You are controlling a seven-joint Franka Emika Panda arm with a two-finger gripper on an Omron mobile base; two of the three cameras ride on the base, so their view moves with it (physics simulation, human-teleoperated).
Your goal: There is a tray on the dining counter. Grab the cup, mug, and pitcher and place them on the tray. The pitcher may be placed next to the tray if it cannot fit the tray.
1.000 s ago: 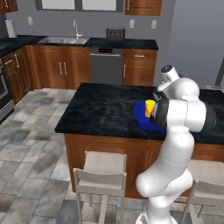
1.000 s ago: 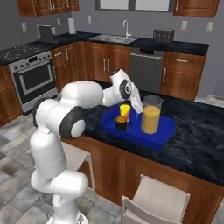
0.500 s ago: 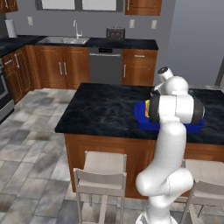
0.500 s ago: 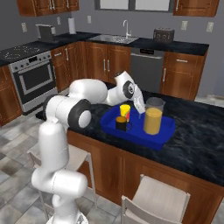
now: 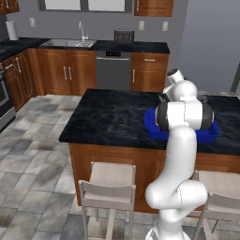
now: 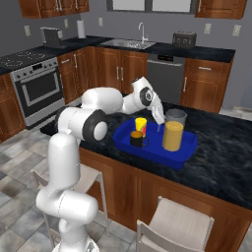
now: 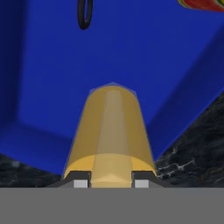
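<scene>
Three vessels stand on the blue tray; the gripper grips the pitcher handle, steadying it upright.

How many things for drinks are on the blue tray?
3. The yellow cup stands at the back of the blue tray, the black mug just in front of it, and the pitcher of orange liquid to their right.

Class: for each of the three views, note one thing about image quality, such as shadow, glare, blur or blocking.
Left base view: the arm blocks most of the tray. Right base view: flat even light, soft edges, pitcher clearly see-through. Hand view: the pitcher looms large; no glare on the blue.
</scene>
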